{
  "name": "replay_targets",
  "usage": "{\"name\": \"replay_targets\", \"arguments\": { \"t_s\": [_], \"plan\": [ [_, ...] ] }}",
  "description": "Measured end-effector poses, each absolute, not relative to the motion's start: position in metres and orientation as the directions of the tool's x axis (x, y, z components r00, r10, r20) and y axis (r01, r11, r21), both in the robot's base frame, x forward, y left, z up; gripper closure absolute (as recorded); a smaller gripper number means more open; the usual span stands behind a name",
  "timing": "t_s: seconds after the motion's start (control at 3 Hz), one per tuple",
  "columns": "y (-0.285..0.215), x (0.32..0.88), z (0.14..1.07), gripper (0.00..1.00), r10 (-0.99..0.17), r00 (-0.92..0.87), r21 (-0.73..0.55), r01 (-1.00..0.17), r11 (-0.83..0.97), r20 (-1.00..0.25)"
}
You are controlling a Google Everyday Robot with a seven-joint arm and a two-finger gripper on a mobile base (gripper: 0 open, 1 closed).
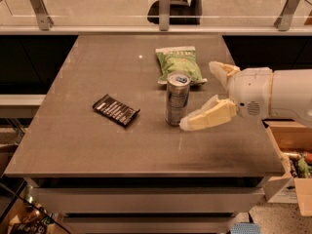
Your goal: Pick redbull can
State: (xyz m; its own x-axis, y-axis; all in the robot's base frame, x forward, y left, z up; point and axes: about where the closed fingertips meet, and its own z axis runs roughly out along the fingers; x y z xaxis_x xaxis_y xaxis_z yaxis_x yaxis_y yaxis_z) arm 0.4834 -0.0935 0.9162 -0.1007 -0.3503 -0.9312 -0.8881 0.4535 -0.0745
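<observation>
The redbull can (176, 98) stands upright near the middle of the grey table (97, 145); it is slim and silver-and-blue, with a shiny top and blue tab. My gripper (200, 94) comes in from the right with its two cream fingers spread wide. The near finger (207, 117) lies close by the can's lower right side. The far finger (222, 72) is behind and to the right of the can. The gripper holds nothing.
A green snack bag (179, 64) lies just behind the can. A flat black wrapper (116, 109) lies to the can's left. A glass railing (97, 9) runs behind the table. A cardboard box (292, 155) stands at the right of the table.
</observation>
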Motion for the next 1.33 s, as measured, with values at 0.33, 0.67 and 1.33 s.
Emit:
{"name": "replay_targets", "arguments": {
  "t_s": [0.33,0.67,1.33],
  "plan": [
    [-0.086,0.499,0.908,0.0,-0.31,-0.104,-0.056,-0.883,0.465,-0.945],
    [-0.078,0.51,0.902,0.0,-0.277,-0.1,-0.044,-0.882,0.469,-0.956],
    [-0.055,0.518,0.898,0.0,-0.204,-0.035,-0.053,-0.91,0.41,-0.978]
  ]
}}
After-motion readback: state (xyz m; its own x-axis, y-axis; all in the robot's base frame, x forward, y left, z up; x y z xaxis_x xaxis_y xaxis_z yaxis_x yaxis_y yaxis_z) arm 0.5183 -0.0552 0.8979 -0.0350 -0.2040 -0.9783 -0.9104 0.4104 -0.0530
